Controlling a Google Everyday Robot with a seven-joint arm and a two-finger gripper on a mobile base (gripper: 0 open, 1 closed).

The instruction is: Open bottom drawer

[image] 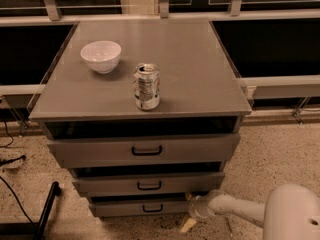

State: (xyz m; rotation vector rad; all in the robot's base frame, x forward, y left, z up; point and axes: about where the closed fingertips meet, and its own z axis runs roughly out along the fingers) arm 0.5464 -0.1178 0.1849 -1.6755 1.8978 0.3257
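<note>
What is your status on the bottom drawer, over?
Gripper low, at the bottom drawer right end. Handle untouched. Nothing blocking the drawer front.

Bowl [100, 55] left of can [146, 86] on cabinet top [200, 69], pincer [187, 210] right of bottom drawer [120, 208]
</note>
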